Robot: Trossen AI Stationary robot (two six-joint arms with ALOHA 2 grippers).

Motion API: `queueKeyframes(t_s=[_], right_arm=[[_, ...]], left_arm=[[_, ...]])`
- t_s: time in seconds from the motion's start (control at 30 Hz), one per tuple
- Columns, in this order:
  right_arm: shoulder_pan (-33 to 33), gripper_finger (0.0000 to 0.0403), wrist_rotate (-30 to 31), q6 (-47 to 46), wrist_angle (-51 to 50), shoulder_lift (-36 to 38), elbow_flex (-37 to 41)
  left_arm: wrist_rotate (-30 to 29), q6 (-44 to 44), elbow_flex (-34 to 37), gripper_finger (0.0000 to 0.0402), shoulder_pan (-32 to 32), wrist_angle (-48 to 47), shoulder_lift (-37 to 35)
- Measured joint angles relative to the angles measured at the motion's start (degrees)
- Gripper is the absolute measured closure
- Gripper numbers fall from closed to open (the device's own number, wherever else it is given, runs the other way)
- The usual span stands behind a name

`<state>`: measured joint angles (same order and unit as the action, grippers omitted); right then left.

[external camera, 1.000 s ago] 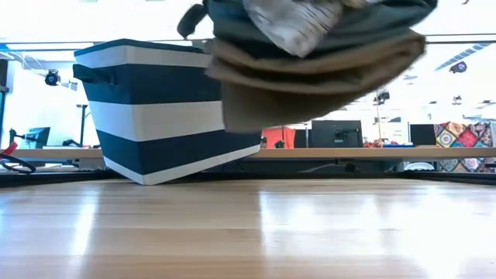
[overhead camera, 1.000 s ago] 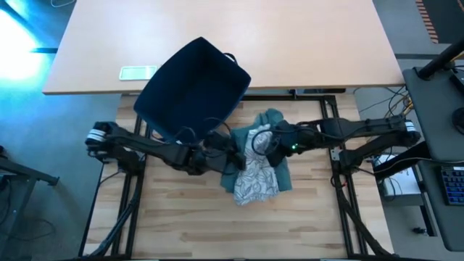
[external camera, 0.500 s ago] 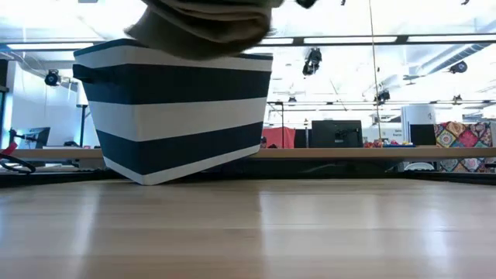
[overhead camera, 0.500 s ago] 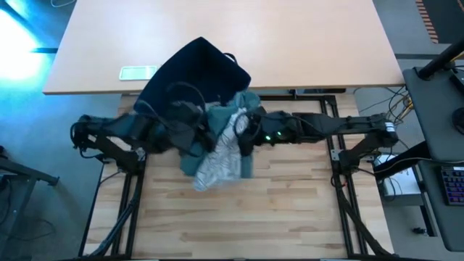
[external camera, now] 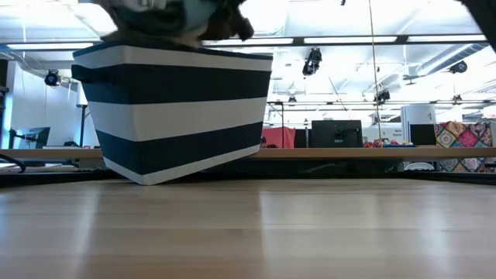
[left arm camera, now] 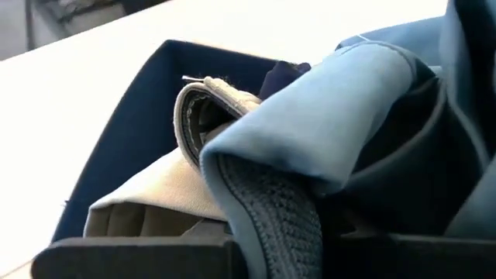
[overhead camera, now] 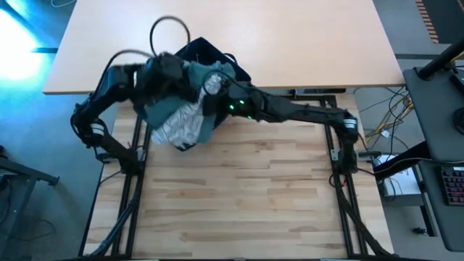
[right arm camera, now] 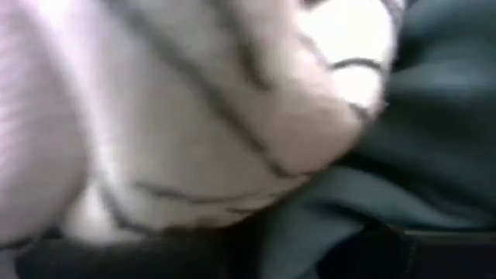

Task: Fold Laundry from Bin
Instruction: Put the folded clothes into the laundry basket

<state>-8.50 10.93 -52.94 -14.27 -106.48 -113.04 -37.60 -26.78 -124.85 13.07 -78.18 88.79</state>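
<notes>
A: We note the laundry [overhead camera: 187, 109] has moved from mid-tabletop to the rim of the bin [overhead camera: 217, 56], carried by both arms.

B: Agreed. The left pincer [overhead camera: 168, 76] and right pincer [overhead camera: 212, 88] each pinch the cloth. We judge it is going back in, folded.

Light wooden table [external camera: 310, 232], striped navy bin [external camera: 174, 112] resting tilted on it

Laundry [overhead camera: 185, 116] hangs over the bin [overhead camera: 217, 54], between both arms.
</notes>
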Motion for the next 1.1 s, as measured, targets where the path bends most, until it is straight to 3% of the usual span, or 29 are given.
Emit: queueKeyframes(t_s=[0.27, 0.47, 0.57, 0.77, 0.93, 1.1], right_arm=[[-3.66, 0.0346, -0.31, -6.14, -0.42, -7.40, -2.60], [-5.97, 0.0346, -0.92, -4.09, -5.53, -8.97, -2.05], [-6.17, 0.0346, 1.99, -2.09, -8.73, -9.05, -1.30], [-6.44, 0.0346, 6.41, -4.95, -11.42, -9.46, 1.54], [-7.68, 0.0346, 6.89, -10.01, -9.47, -11.88, 4.44], [-7.94, 0.0346, 8.94, -8.21, -9.96, -13.47, 4.37]], left_arm=[[15.95, 7.96, 7.99, 0.0363, 18.17, 3.27, 1.01], [21.04, 10.51, 18.76, 0.0363, 24.25, 9.90, 0.97], [25.02, 12.61, 24.38, 0.0363, 25.40, 16.98, 0.97], [25.19, 17.48, 30.18, 0.0363, 27.01, 27.67, 4.12], [24.31, 21.95, 28.21, 0.0363, 27.72, 29.04, 8.88], [20.89, 26.45, 24.48, 0.0363, 27.90, 29.42, 13.65]])
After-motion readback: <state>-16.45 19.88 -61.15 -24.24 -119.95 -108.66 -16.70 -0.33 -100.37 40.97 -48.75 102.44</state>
